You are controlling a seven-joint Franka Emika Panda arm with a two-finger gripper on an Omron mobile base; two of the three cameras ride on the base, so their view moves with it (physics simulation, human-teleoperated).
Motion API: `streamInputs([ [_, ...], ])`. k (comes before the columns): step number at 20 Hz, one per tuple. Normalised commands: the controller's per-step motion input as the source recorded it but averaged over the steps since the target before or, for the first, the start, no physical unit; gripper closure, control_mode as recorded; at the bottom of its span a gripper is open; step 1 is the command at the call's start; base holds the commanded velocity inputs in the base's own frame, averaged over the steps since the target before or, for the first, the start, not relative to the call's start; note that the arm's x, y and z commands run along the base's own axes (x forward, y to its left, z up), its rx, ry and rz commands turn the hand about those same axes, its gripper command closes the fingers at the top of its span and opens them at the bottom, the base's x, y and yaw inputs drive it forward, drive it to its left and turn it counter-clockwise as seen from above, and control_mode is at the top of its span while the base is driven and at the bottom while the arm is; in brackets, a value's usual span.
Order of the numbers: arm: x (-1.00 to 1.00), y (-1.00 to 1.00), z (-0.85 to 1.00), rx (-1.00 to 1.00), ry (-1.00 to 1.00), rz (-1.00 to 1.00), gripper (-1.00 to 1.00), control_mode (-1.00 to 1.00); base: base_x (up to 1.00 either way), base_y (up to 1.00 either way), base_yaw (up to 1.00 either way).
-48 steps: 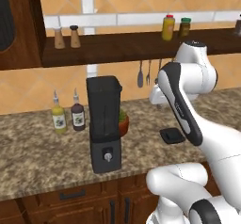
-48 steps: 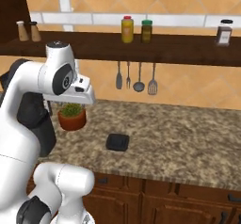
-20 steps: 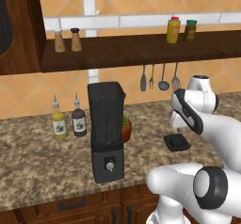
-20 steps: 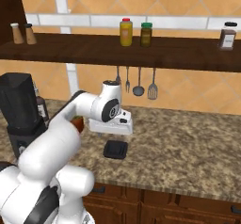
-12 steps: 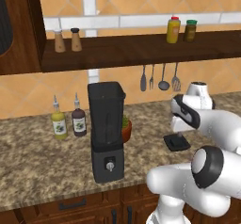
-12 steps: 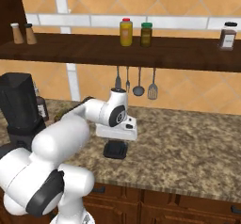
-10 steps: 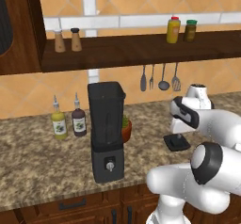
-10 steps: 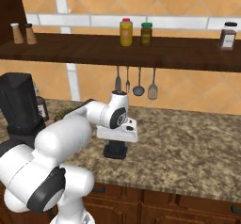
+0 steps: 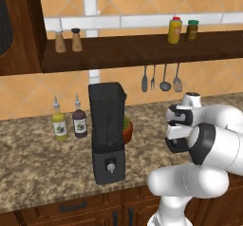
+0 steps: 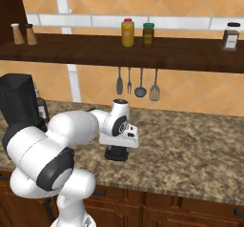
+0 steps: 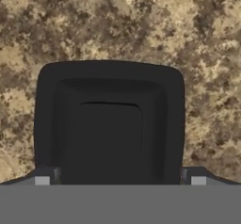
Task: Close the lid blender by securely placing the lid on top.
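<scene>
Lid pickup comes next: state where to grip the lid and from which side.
Grip the lid by two opposite sides of its raised middle part, coming straight down. It lies flat on the counter, thin and square, and the gripper is already above it, the lid's outer rim wider than the gap between the fingertips.

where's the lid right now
The lid lies flat on the granite counter, directly under the gripper, well right of the blender.

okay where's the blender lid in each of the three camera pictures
Left base view: the lid lies right of centre, partly behind the arm.
Right base view: centre, lying on the counter under the hand.
Hand view: centre, flat.
Shared landmark: the speckled counter beneath it.
</scene>
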Motion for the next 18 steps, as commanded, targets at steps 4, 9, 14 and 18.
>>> streamInputs([
  [4, 0.01, 0.00, -0.14, 0.00, 0.00, 0.00, -1.00, -1.00, 0.00, 0.00, 0.00],
  [9, 0.00, 0.11, -0.08, 0.00, -0.01, 0.00, -1.00, -1.00, 0.00, 0.00, 0.00],
  [14, 0.00, 0.17, -0.08, 0.00, -0.03, 0.00, -1.00, -1.00, 0.00, 0.00, 0.00],
  [18, 0.00, 0.00, -0.21, 0.00, -0.04, 0.00, -1.00, -1.00, 0.00, 0.00, 0.00],
])
